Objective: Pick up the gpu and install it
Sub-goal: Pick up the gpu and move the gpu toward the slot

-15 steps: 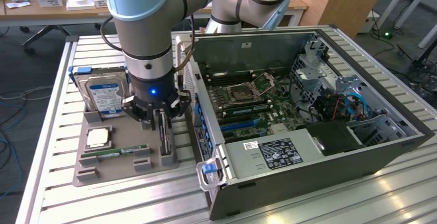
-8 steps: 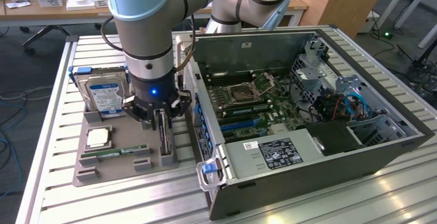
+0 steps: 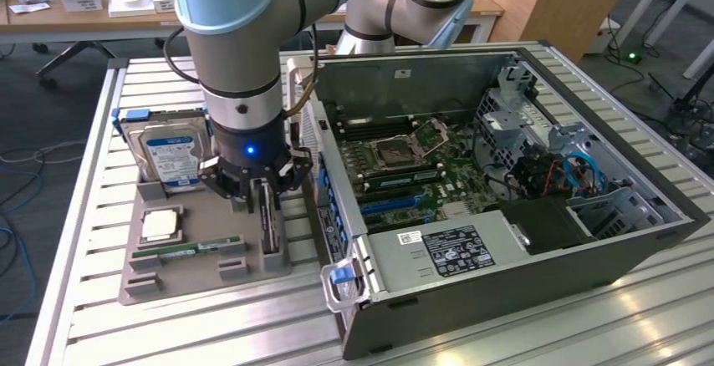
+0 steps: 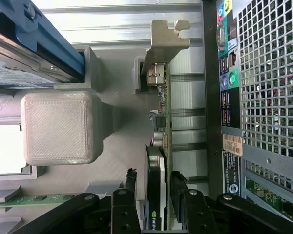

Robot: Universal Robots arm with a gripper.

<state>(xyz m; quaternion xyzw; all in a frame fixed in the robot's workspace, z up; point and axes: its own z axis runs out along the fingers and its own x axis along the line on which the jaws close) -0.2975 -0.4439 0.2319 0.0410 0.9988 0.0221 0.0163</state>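
- The gpu [image 4: 156, 156] stands on edge in a slot of the grey holder tray [image 3: 184, 276], its silvery bracket [image 4: 168, 39] at the end away from the arm.
- The fingers [image 4: 178, 187] straddle the card, spread apart, with a gap showing on its dark side.
- In the tray lie a RAM stick [image 3: 184, 249] and a blue-labelled hard drive [image 3: 167, 153].
- The open computer case [image 3: 502, 249] sits just beside the tray on the slatted surface [image 3: 89, 320].

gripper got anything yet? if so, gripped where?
Nothing held. The gripper is open, straddling the gpu at the end away from its metal bracket, a gap showing on one side; the card stands on edge in the grey tray.
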